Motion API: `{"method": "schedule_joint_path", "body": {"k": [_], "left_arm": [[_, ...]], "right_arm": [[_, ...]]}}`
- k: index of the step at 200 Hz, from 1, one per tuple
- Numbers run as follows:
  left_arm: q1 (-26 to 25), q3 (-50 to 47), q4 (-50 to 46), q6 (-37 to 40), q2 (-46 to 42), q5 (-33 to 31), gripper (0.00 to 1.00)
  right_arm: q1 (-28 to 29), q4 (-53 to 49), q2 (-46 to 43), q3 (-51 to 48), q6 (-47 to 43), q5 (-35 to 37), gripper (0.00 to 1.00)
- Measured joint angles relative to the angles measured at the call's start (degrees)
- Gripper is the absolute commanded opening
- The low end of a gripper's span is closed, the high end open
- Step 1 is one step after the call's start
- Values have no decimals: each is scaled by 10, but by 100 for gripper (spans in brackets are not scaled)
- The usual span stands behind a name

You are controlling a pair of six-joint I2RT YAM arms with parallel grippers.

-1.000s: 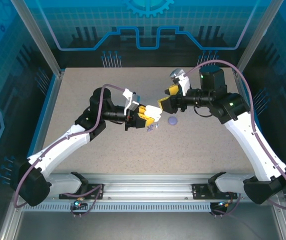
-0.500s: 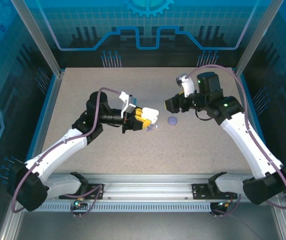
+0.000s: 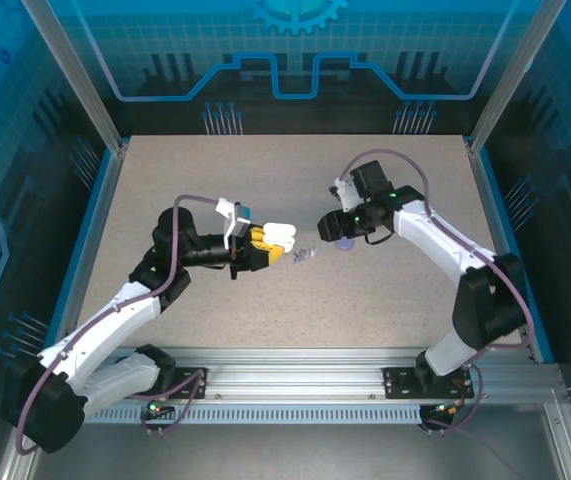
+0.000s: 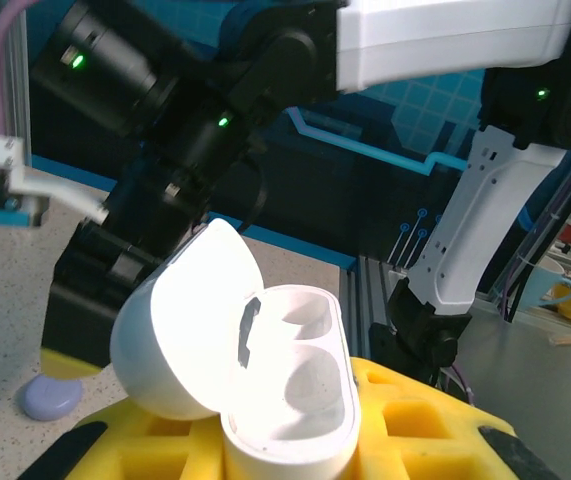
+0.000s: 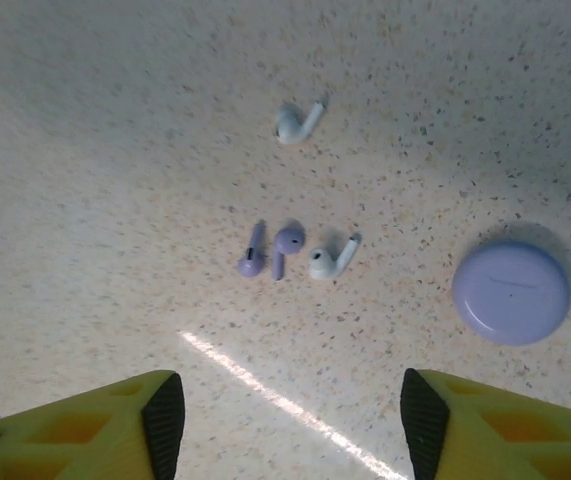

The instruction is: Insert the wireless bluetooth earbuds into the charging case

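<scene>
one charging case, white, sits clamped in the left jaws, wedged between their yellow fingers. its lid is swung open and two hollow wells show in its base. the case is off the counter, carried at the tip of these jaws.

four wireless bluetooth earbuds lie on the counter: two whitish, two pale lavender. from above they sit as a small scatter just past the tip of the left jaws, near the case but apart from it, in the gap between the two sets of jaws. none is in the case.

in the right wrist view three of them lie close together in a row ahead of the right jaws, in line with the gap between the fingers: lavender, lavender, then whitish. the fourth, whitish, lies farther ahead on its own.

one flat round purple disc rests on the counter, ahead of one finger, beside the row but apart from it.

the right jaws are released, their yellow fingers partly open, gripping nothing, above the counter and short of the earbuds.
</scene>
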Motion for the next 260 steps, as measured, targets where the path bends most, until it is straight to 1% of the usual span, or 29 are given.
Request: {"method": "schedule_joint_path", "body": {"k": [19,42,62,90,153,209,260], "left_arm": [[1,-9,5,-4,-5,-5,16],[1,-20,7,-12,-13,-12,16],[1,-25,7,-15,-17,-16,16],[1,-25,7,-16,-17,-21,16],[2,-25,7,-17,-17,-22,16],[2,-25,7,-17,-17,-22,16],[2,-25,7,-17,-17,-22,16]], "right_arm": [[10,0,52,19,-5,5,48],[23,-2,99,44,-8,5,46],[35,-7,130,62,-10,6,46],[54,-15,162,82,-12,12,48],[89,-33,201,94,-9,79,49],[90,-35,223,95,-1,102,48],[90,-35,237,105,10,123,45]]}}
